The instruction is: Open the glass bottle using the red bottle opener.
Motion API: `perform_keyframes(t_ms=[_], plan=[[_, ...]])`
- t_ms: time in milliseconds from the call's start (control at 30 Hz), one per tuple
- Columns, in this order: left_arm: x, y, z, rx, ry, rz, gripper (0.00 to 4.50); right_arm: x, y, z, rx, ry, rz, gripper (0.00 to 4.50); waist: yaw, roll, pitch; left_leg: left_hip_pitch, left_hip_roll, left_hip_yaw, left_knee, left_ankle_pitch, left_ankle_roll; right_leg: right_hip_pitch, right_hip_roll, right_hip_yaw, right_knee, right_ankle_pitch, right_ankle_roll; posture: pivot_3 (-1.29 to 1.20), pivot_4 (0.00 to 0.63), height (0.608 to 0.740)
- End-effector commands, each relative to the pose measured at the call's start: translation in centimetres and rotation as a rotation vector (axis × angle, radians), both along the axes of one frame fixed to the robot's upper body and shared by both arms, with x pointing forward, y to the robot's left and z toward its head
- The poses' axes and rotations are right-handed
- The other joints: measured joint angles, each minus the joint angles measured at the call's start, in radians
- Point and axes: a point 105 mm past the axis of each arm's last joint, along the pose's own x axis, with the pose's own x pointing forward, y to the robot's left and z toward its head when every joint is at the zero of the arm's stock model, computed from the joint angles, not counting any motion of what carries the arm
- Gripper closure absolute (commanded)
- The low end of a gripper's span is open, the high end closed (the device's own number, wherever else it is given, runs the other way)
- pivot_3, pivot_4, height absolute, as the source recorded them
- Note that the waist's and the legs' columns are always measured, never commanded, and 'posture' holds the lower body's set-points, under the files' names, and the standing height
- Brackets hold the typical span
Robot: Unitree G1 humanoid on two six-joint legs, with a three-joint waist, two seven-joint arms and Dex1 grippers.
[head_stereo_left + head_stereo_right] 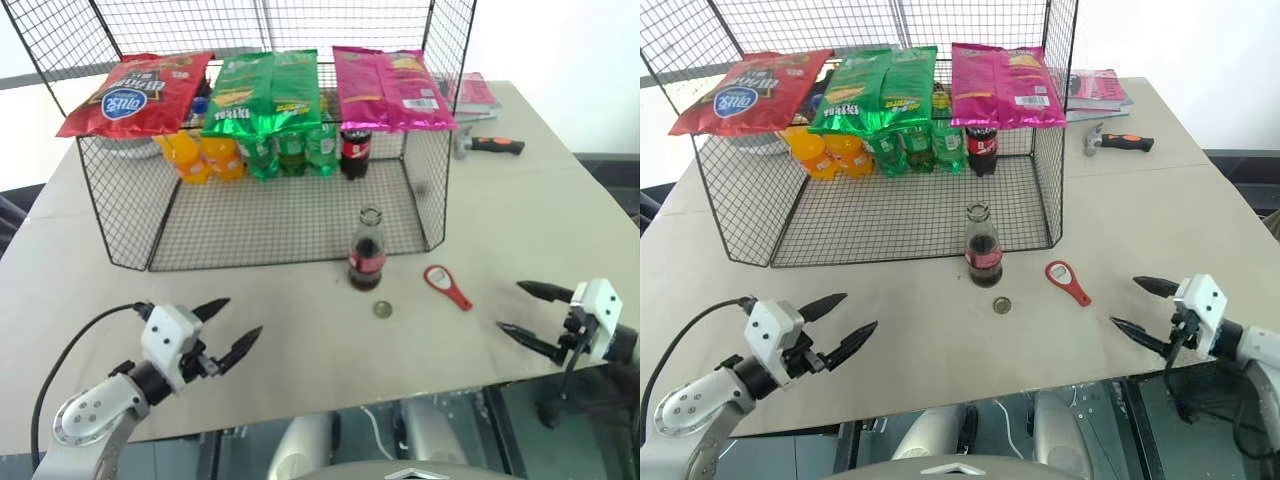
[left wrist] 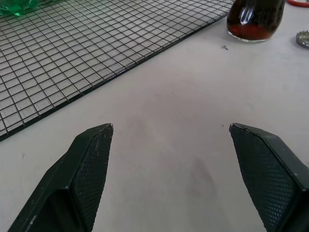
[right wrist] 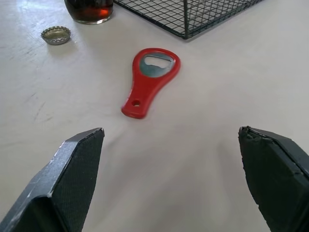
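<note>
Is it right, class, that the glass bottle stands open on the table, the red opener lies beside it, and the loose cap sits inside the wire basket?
Not quite. The cap lies on the bare table, in front of the glass bottle and outside the wire basket, as the left eye view shows. The bottle does stand open, with the red opener lying beside it.

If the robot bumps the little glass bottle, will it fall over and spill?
Probably, yes. The glass bottle stands upright, tall and narrow on a small base, so a push near its neck would likely tip it. Its cap lies on the table, so the dark drink could spill. Being round glass, it might then roll or crack.
</note>
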Motion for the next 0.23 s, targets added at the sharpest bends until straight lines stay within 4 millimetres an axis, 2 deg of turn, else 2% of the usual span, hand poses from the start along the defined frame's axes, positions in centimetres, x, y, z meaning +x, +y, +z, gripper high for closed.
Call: perform_keyframes(t_ms=[33,233], plan=[[-0.03,-0.16,1.74,0.002,-0.068,-0.007,0.53,0.5,-1.47,0.91,0.002,-0.015,-0.006,0.02,0.0,0.0,0.0,0.0,0.0,0.0,0.0,0.0,0.0,0.0,0.0,0.0,0.0,0.0,0.0,0.0,0.15,0.74],[-0.2,0.23,1.95,0.002,-0.066,0.004,0.53,0.85,-1.71,0.85,0.003,-0.012,0.011,0.02,0.003,0.001,0.0,-0.001,-0.001,0.0,0.0,0.0,0.0,-0.001,-0.001,0.0,-0.001,0.003,-0.004,0.0,0.15,0.74]])
